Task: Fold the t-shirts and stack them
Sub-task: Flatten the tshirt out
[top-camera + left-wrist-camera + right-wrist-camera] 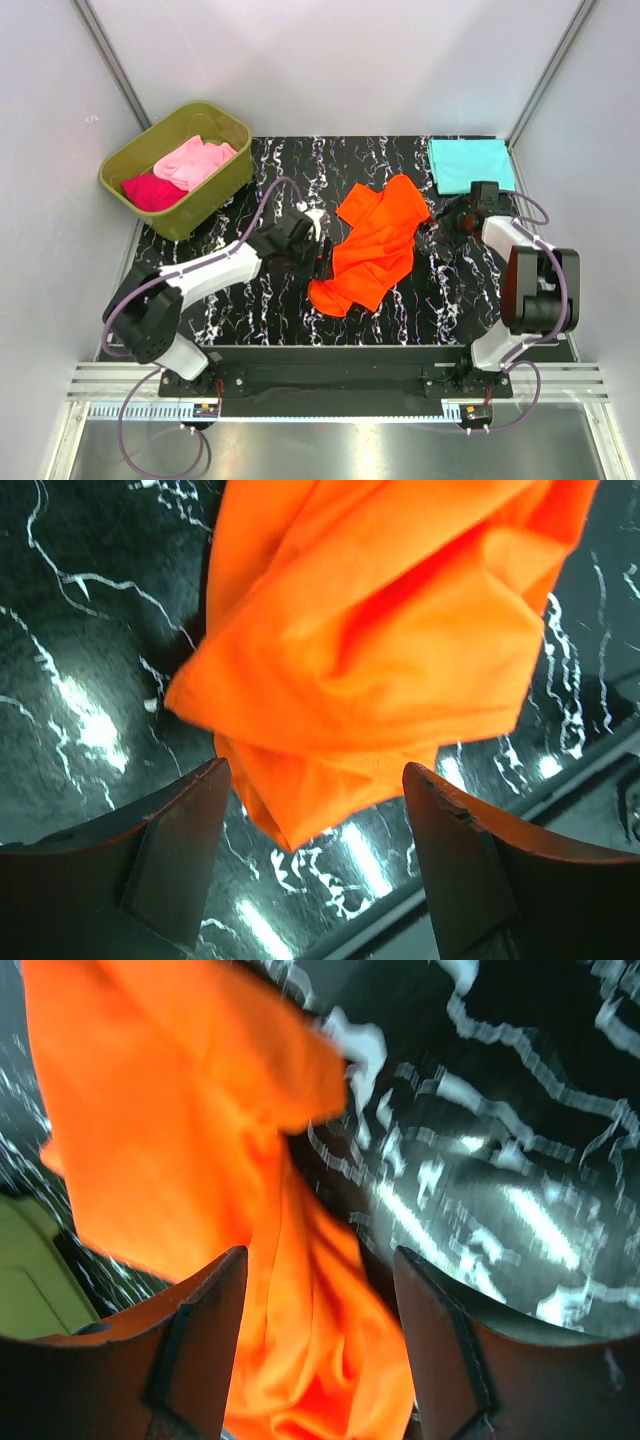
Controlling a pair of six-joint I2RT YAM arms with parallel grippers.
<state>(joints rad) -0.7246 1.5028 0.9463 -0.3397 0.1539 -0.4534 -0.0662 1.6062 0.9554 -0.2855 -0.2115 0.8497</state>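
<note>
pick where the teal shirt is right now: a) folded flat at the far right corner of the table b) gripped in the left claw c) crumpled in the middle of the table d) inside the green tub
a: the teal shirt lies folded flat at the far right corner of the table, away from the green tub, which holds the pink shirt and the magenta shirt.

Bright, even light; white glare on the glossy black marbled tabletop; right wrist view smeared with blur.
</note>
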